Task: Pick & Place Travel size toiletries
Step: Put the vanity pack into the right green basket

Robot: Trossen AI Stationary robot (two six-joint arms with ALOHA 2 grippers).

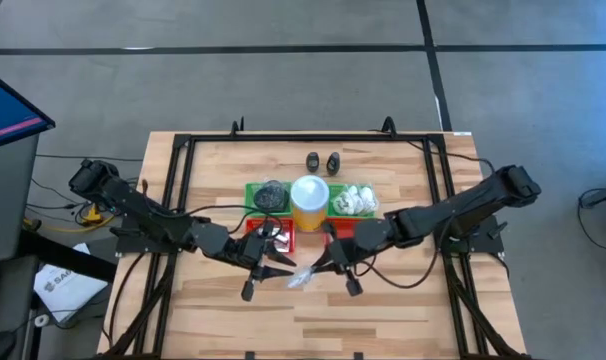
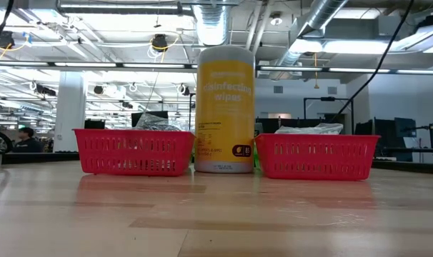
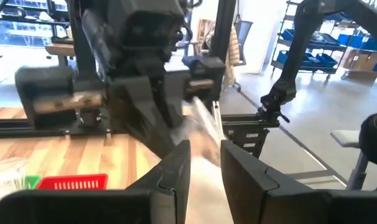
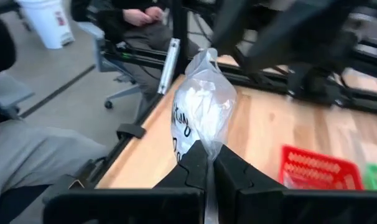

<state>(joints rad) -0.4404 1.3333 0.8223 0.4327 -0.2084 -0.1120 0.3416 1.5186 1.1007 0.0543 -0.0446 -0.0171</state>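
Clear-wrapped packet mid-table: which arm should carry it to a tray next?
Right. The right gripper is already shut on the clear-wrapped packet; the left gripper shows a gap between its jaws, likely having let go.

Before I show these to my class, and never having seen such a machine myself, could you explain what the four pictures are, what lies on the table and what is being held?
It is a robot with two dark arms at a wooden table, each ending in a two-finger pincer. One picture looks straight down, one looks level across the tabletop, and two come from cameras on the arms' wrists.

On the table stand a yellow canister of wipes, red trays and green trays holding small toiletries, and two tiny black bottles behind them.

The arms meet at the front, raised above the table. The right pincer is shut on a clear-wrapped white packet. The left pincer is partly open and empty beside the same packet; it looks like a handover, though I cannot say for sure.
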